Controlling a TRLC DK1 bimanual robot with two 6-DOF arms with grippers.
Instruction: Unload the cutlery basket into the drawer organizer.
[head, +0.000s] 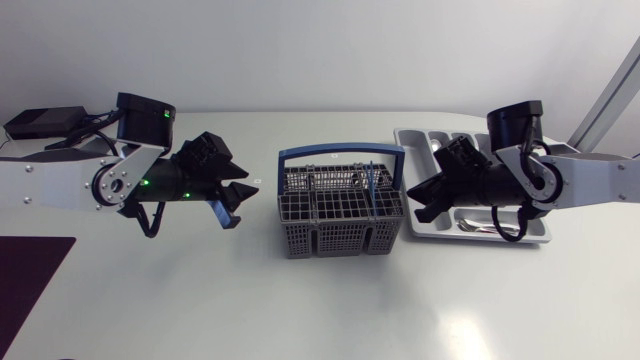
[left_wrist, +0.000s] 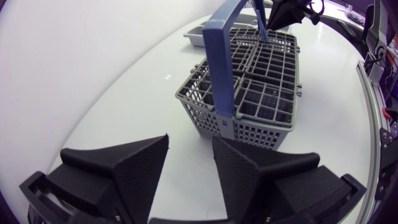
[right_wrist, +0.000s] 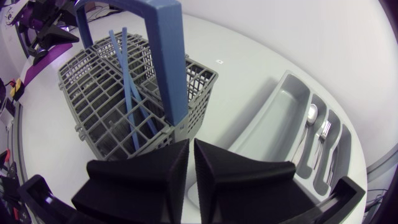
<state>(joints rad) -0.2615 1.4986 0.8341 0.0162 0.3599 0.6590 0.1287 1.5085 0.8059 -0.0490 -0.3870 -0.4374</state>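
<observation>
My left pincer (left_wrist: 190, 140) stood half open, empty, the basket (left_wrist: 267, 106) just ahead. My right pincer (right_wrist: 191, 142) was nearly closed on nothing; two blue sticks (right_wrist: 129, 93) stood in the basket ahead, the organizer (right_wrist: 273, 118) beside it.

The basket (head: 340, 215) is made of matt grey plastic, its handle (head: 340, 153) of smooth blue plastic; the drawer organizer (right_wrist: 292, 118) of smooth grey plastic, the spoon (right_wrist: 310, 114) and fork (right_wrist: 324, 130) of shiny metal

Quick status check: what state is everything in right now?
left gripper: open, empty.
right gripper: shut, empty.
cutlery basket: upright, handle up, two blue sticks inside.
drawer organizer: holds spoon and fork.
</observation>
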